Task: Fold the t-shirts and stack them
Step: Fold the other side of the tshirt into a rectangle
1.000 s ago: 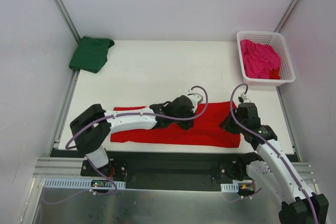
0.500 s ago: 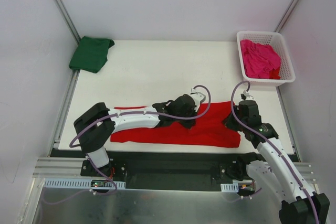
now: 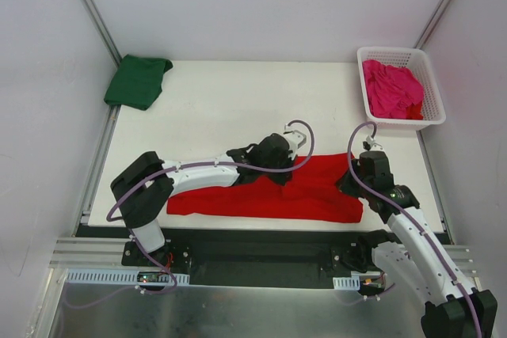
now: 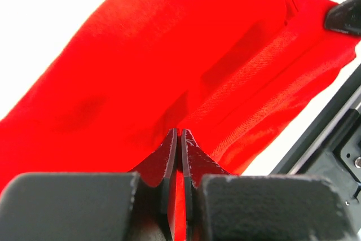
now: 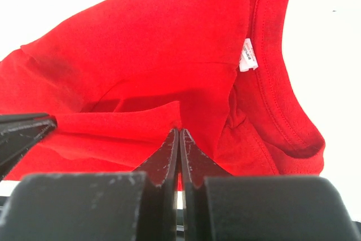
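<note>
Four t-shirts show in your overhead view. At the far left, the green t-shirt (image 3: 139,81) lies folded in a compact pile on the back corner of the counter (image 3: 238,108), well apart from both arms. Along the near edge, the red t-shirt (image 3: 230,199) lies as a long, narrow band running left to right.

Your left arm reaches across that band, but from above you cannot see its fingertips. The left wrist camera shows them: the left tool (image 4: 179,139) is clenched on a raised fold of the red t-shirt, with red cloth showing between its two fingers.

At the band's right end, the overhead view again hides the grasp. The right wrist camera shows the right tool (image 5: 179,136) pinched tight on an edge of the same red t-shirt, just beside the collar (image 5: 282,111).

The right wrist camera shows the small white label (image 5: 247,55) sewn inside the neckline. It has printing on it, but it is too small for you to read.

Only the overhead camera shows the white lattice basket (image 3: 432,123), which sits at the back right corner of the counter. It holds the pink t-shirt (image 3: 392,89) and another red one, crumpled and unfolded, and neither arm is near it.
</note>
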`<action>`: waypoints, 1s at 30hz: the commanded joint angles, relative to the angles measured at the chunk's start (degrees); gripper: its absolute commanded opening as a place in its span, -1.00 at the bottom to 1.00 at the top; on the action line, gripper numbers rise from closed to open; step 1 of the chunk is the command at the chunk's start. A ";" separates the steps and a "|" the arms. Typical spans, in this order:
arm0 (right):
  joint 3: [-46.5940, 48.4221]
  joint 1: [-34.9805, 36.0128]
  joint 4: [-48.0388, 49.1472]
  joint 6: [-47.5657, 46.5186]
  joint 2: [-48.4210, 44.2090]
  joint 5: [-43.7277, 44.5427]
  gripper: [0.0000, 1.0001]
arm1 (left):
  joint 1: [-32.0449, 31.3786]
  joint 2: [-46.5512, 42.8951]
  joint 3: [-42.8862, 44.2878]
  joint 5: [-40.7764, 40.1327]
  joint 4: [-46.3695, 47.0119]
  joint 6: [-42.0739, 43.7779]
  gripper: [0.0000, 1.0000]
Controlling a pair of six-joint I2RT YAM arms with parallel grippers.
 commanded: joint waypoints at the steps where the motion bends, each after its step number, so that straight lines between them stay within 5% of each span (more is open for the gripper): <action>1: 2.30 0.03 0.05 -1.65 0.16 4.72 -0.97 | 1.79 -0.17 1.09 -1.54 -1.98 3.62 -1.00; 30: 4.06 -0.23 11.30 -3.76 12.20 8.50 -0.97 | 3.90 5.98 5.31 0.66 -1.98 5.12 -1.00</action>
